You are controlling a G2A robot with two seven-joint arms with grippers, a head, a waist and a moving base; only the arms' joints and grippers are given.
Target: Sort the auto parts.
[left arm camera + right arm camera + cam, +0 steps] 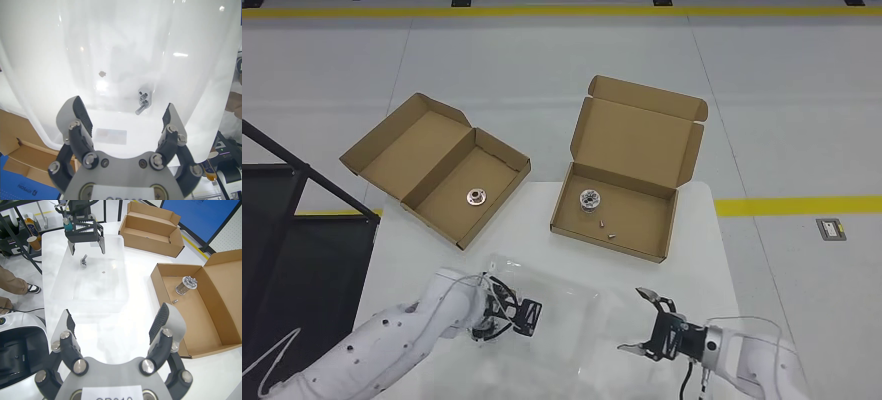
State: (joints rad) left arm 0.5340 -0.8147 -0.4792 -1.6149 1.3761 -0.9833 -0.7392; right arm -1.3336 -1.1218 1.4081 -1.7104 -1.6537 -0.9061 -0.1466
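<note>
A small grey bracket with a pin (144, 100) (83, 261) lies in a clear plastic tray (562, 300) (94, 289) at the table's middle. My left gripper (514, 316) (122, 108) (88, 253) hangs open well above the tray's left end, with the bracket a little ahead of its fingertips. My right gripper (647, 325) (115, 311) stands open and empty off the tray's right end. The left cardboard box (432, 165) (151, 243) holds a round metal part (476, 196). The right cardboard box (642, 225) (208, 323) holds a ribbed metal cylinder (589, 199) (186, 285) and two small metal parts.
A tiny dark chip (102, 74) (103, 272) lies on the tray floor. A black metal frame (302, 180) stands at the table's left. A bottle (31, 226) and a paper cup (35, 243) sit beyond the table's edge.
</note>
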